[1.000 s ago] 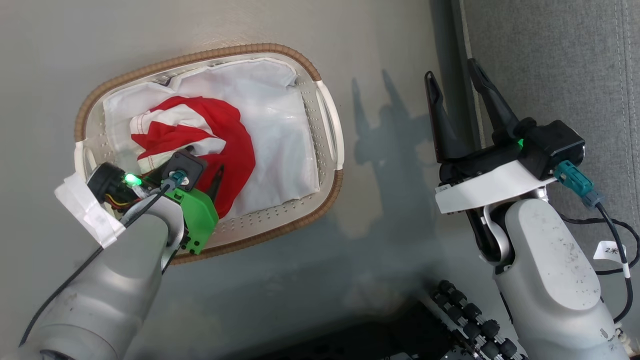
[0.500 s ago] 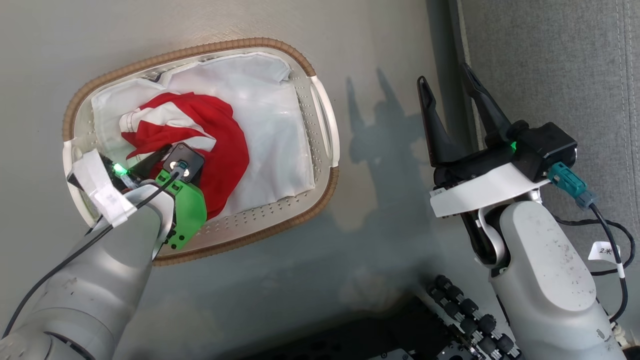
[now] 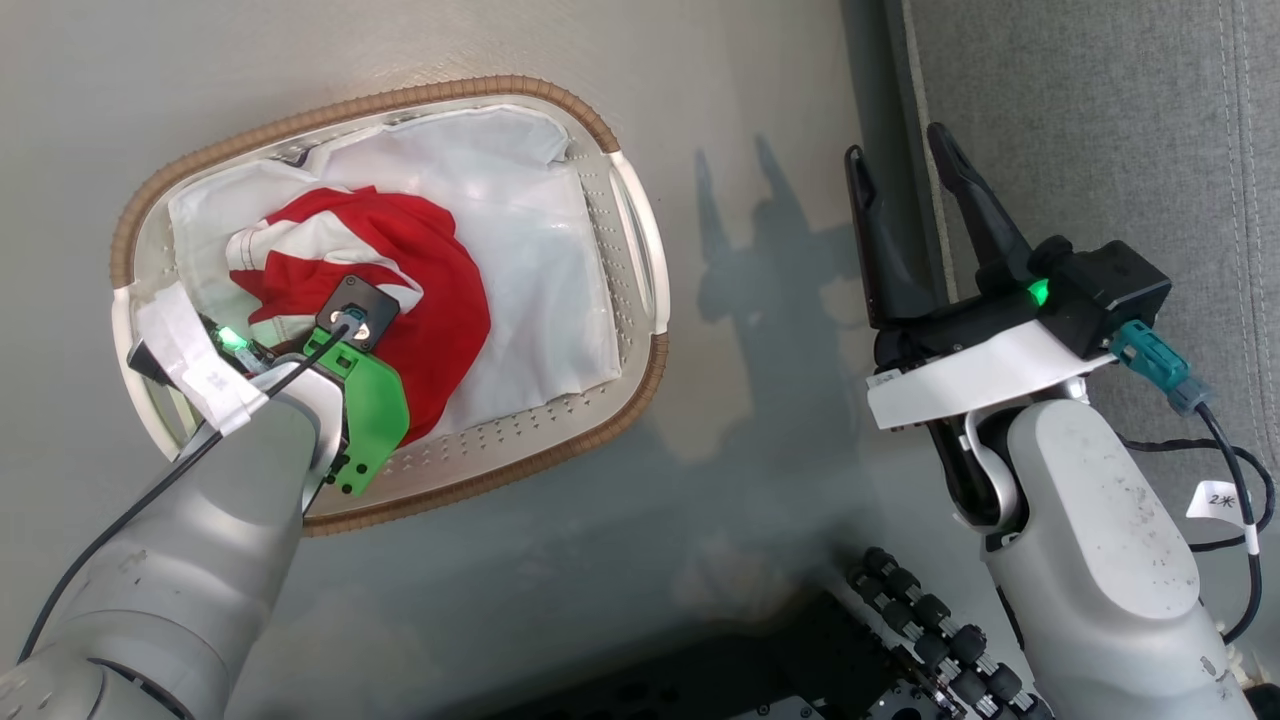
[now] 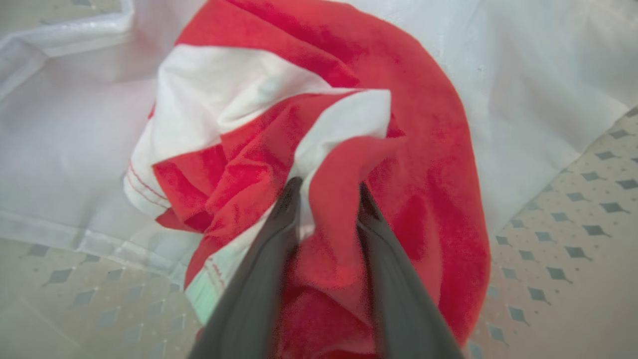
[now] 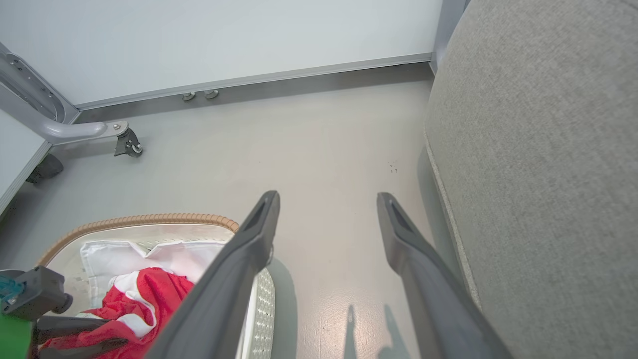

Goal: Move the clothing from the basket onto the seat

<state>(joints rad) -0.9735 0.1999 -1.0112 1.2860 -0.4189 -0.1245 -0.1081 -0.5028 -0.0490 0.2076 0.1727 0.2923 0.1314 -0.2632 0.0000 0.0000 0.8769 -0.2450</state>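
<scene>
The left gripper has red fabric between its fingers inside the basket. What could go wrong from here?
1. The left gripper grips only a narrow fold of the clothing; the thin fabric might slip out during lifting.
2. The clothing lies on the white sheet, so the sheet may be caught and rise too.
3. A hanging garment could drag over the basket rim toward the seat and pull the basket.

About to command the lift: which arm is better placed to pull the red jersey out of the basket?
Left. The left claw is down in the basket with a fold of the red jersey between its fingers. The right claw hangs open over the floor beside the grey seat, outside the basket.
</scene>
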